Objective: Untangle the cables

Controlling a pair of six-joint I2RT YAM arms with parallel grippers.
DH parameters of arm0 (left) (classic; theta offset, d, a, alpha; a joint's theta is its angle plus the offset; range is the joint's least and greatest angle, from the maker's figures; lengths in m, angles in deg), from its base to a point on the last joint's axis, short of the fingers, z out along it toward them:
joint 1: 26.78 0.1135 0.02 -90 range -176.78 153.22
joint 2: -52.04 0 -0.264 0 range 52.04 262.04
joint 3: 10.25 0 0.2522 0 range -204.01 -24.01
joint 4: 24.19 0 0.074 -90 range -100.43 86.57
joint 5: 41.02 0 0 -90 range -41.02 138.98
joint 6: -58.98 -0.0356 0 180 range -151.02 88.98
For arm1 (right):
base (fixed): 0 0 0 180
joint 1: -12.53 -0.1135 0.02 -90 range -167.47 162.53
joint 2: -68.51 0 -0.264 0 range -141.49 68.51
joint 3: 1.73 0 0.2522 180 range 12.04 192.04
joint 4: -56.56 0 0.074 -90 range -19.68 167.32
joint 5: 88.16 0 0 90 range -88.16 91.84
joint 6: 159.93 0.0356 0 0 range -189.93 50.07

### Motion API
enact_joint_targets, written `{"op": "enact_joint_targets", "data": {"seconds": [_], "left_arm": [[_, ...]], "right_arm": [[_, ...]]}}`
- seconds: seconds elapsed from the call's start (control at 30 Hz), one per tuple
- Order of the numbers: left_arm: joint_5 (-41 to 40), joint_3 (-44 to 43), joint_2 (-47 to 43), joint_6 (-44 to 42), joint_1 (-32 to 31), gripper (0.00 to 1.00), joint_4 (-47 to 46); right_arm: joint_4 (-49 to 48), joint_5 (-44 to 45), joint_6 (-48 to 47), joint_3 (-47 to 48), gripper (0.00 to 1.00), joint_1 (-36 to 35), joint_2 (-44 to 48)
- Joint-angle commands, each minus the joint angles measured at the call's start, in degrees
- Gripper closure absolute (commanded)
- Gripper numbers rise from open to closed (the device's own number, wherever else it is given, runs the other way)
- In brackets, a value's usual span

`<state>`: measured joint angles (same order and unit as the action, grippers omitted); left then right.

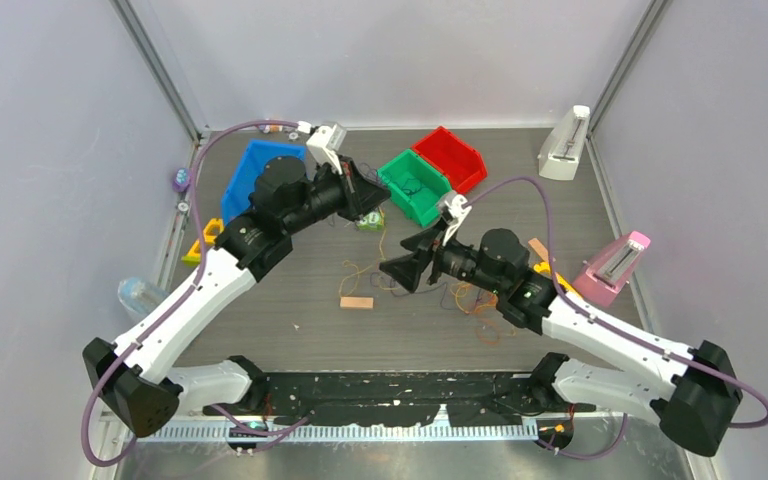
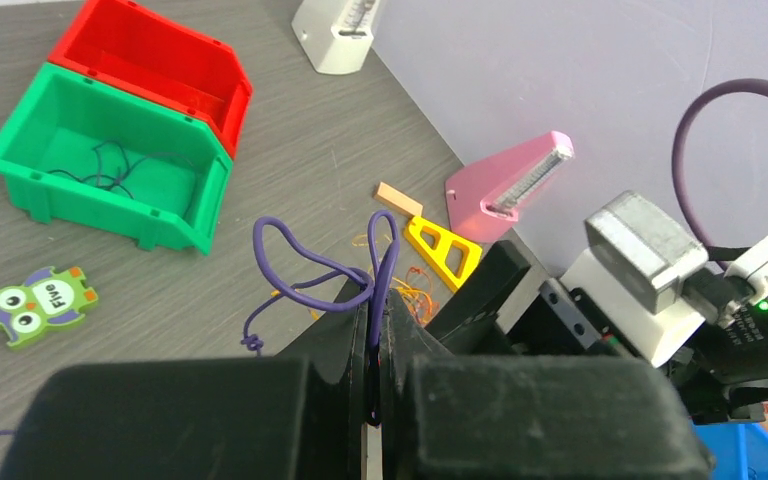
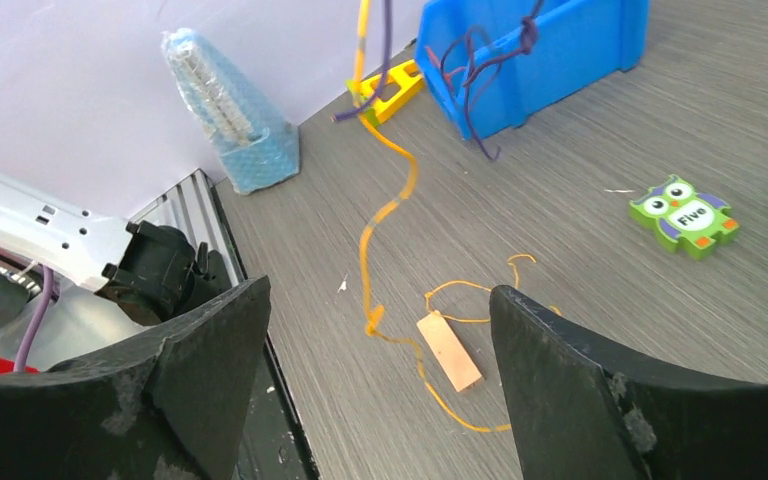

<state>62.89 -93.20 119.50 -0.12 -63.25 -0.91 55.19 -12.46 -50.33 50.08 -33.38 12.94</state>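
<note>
Purple cable (image 2: 257,245) loops mid-frame, clamped in the closed left gripper (image 2: 375,350); orange cable (image 3: 385,215) trails centre-frame, beyond the wide-open right gripper (image 3: 378,300).

The top camera looks down from above and behind the arm bases, taking in the whole grey wood-grain table (image 1: 410,340). The left wrist camera, low and close, faces right; the right wrist camera faces left. All three share the green owl-shaped tile (image 1: 370,221).

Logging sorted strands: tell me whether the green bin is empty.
Not empty: the green bin holds a thin dark cable on its floor.
</note>
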Motion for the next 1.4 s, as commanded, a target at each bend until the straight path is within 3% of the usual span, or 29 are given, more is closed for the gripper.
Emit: {"op": "enact_joint_targets", "data": {"seconds": [0.0,0.07,0.13,0.2,0.23,0.3,0.43,0.57,0.73,0.93,1.0,1.07,1.1,1.17,1.37], "left_arm": [[-0.71,-2.04,0.90,1.23,-1.97,1.00,-4.89],[-0.72,-2.44,1.40,1.33,-2.47,1.00,-5.16],[-0.56,-2.90,1.99,1.46,-2.77,1.00,-5.12],[-0.50,-3.13,2.17,1.68,-2.87,1.00,-5.25],[-0.54,-3.21,2.15,1.71,-2.82,1.00,-5.48],[-0.90,-2.97,1.95,1.56,-2.70,1.00,-5.88],[-3.01,-3.05,0.58,-0.35,-1.45,1.00,-4.43],[-4.20,-3.05,-1.63,-0.62,3.00,1.00,-1.82],[-3.71,-1.94,-4.20,-0.38,9.78,1.00,1.09],[-5.30,-0.99,-5.33,-3.13,11.49,1.00,3.13],[-5.10,-0.71,-5.12,-3.32,11.59,1.00,3.45],[-4.21,-0.81,-4.69,-3.52,11.60,1.00,3.66],[-3.52,-0.98,-4.33,-3.76,11.60,1.00,3.78],[-3.07,-1.50,-3.58,-4.19,11.60,1.00,4.58],[0.76,-2.26,-0.99,-3.65,11.60,1.00,3.92]], "right_arm": [[-8.22,-0.67,-1.15,2.78,0.16,-2.01,-3.06],[-9.89,-1.08,-0.61,2.86,0.20,-2.40,-4.65],[-11.15,-0.81,-0.05,2.78,0.30,-2.81,-5.96],[-11.61,0.28,0.62,2.60,0.50,-3.17,-7.57],[-11.65,0.87,0.80,2.24,0.68,-3.20,-7.90],[-11.78,1.75,1.27,1.08,0.90,-3.22,-8.13],[-10.84,7.89,3.54,-4.84,0.95,-3.22,-3.69],[-7.11,19.45,7.85,-12.51,0.95,-3.03,1.19],[10.47,38.24,16.81,-17.58,0.95,-0.20,5.60],[17.35,37.02,16.44,-18.08,0.95,7.84,11.15],[20.86,39.17,15.16,-15.95,0.92,8.35,11.71],[23.89,40.42,12.39,-13.55,0.58,8.51,11.62],[25.13,40.17,11.56,-12.83,0.32,8.53,11.49],[26.98,39.77,9.57,-10.72,0.16,8.51,11.13],[28.57,40.21,5.46,-7.75,0.12,8.56,10.95]]}}
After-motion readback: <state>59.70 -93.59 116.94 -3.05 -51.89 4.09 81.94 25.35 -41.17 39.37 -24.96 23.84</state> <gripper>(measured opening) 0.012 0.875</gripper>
